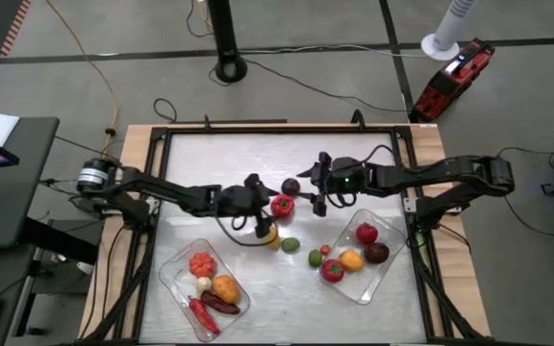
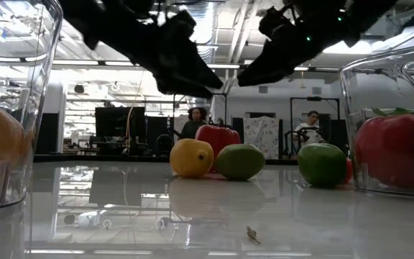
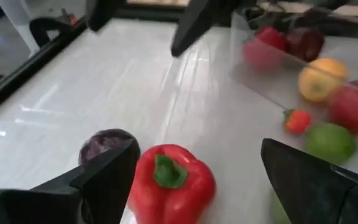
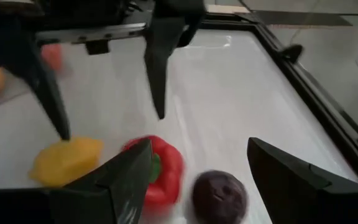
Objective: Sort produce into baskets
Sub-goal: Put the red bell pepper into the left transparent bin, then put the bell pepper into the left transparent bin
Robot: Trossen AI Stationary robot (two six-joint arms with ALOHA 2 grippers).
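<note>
While both arms meet over table centre, left gripper (image 1: 262, 222) hangs wide open, empty, above glossy red bell pepper (image 1: 282, 206) and yellow lemon (image 1: 271, 235); right gripper (image 1: 320, 188) spread open, empty, beside dark purple round cabbage (image 1: 290, 186); pepper upright, green-stemmed, between two clear plastic baskets (image 1: 173, 272).

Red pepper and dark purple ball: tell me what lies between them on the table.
Nothing. In the right wrist view the red pepper and the dark purple ball sit side by side with only a narrow strip of bare table between; the high view agrees.
</note>
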